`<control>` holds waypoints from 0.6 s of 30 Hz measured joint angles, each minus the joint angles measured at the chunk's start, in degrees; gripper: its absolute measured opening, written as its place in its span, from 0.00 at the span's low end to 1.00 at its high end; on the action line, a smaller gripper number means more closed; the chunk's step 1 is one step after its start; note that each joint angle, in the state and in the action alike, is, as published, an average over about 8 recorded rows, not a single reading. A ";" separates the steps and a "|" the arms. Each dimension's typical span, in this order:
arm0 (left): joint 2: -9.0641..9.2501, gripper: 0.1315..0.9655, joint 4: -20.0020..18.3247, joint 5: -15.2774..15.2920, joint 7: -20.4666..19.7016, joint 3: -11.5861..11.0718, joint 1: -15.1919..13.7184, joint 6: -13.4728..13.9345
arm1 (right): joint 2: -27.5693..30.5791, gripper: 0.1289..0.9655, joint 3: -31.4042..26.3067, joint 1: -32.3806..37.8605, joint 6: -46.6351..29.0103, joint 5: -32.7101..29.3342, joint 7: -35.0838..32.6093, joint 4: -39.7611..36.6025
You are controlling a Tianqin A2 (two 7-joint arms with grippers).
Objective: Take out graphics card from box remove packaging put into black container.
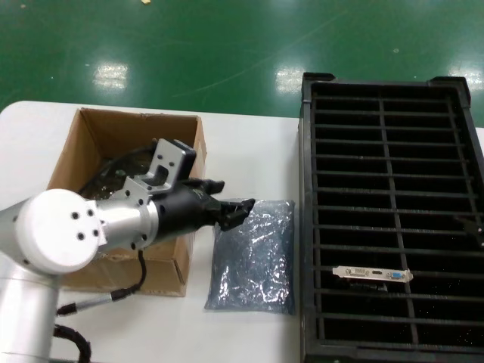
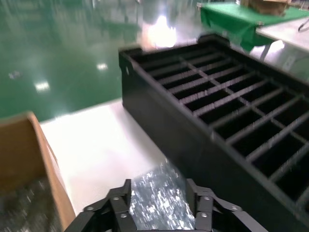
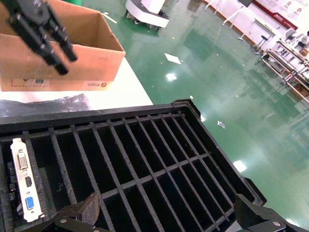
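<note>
Now: card (image 1: 372, 274) stands in a near slot of the tray (image 1: 308, 227), bracket up. Bag (image 1: 253, 257) lies flat on the tabletop (image 1: 249, 144) between tray and box (image 1: 181, 265). Left claw (image 1: 233, 211), fingers apart, empty, over the bag's far edge. Right claw (image 3: 169, 212) spread wide above the tray.

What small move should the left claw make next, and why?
Probably the left claw should swing back over the box and lower into it. It hangs open above the far end of the empty bag, holding nothing. One graphics card already stands in a slot of the black container, and the box seems to hold more bagged items.
</note>
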 joint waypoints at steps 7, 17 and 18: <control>-3.61 0.39 -11.12 -3.53 4.27 -1.05 1.06 -2.27 | 0.00 1.00 0.00 0.00 0.00 0.00 0.00 0.00; -14.34 0.68 -29.27 -1.85 26.07 -2.58 9.32 -21.87 | 0.00 1.00 0.00 0.00 0.00 0.00 0.00 0.00; -15.54 0.70 -30.38 -0.86 28.85 -2.55 10.81 -24.49 | 0.00 1.00 0.00 0.00 0.00 0.00 0.00 0.00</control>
